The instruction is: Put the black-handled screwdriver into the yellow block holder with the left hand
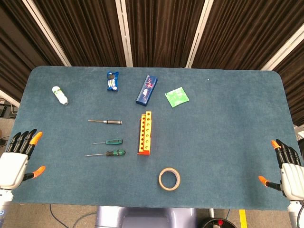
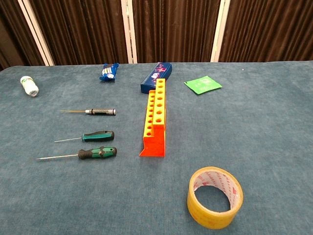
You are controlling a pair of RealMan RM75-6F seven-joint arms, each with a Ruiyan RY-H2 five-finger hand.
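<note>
The black-handled screwdriver is thin with a dark knurled handle and lies flat left of centre, tip pointing left. To its right stands the yellow and orange block holder, a stepped strip with rows of holes. My left hand hovers at the table's near left edge, fingers spread and holding nothing, well away from the screwdriver. At the near right edge my right hand is also spread and holds nothing. Neither hand shows in the chest view.
Two green-handled screwdrivers lie nearer than the black one. A tape roll sits near the front. Along the back are a white bottle, a blue packet, a blue box and a green packet.
</note>
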